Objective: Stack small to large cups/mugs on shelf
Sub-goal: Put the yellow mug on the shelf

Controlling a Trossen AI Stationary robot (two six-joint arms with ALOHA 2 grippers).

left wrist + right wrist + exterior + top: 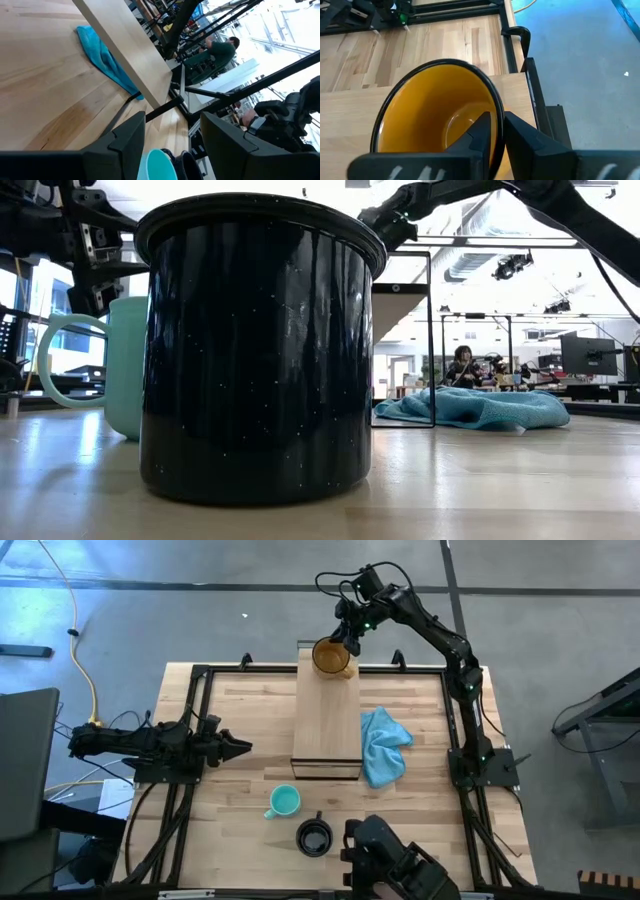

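Nearest the front edge of the pale wood table (240, 720) stands the dark, speckled black enamel mug (313, 837), upright, filling most of the low view (260, 350). Just beside it, a little further in and toward the left arm's side, sits the small teal handled mug (284, 802), also upright, its looped handle (55, 360) showing at table level.

Further in lies the long light-wood box shelf with its dark metal edge (327, 720), running away from the front toward the far side of the table. A crumpled blue cloth (385, 745) lies on the table against the shelf's right flank.

The left gripper (240, 747) waits well above the table near the left edge, well apart from all 3 mugs, its 2 dark fingers (125, 137) spread with a clear gap between them.

At the far end of the shelf, the large amber-yellow enamel mug (331, 657) rests on the shelf top. The right gripper (348, 640) reaches over it from the far right, its fingers (480, 131) pinching the mug's rim, 1 inside the cup and 1 outside.

Beyond the table, a seated person (462, 367) shows in the room.
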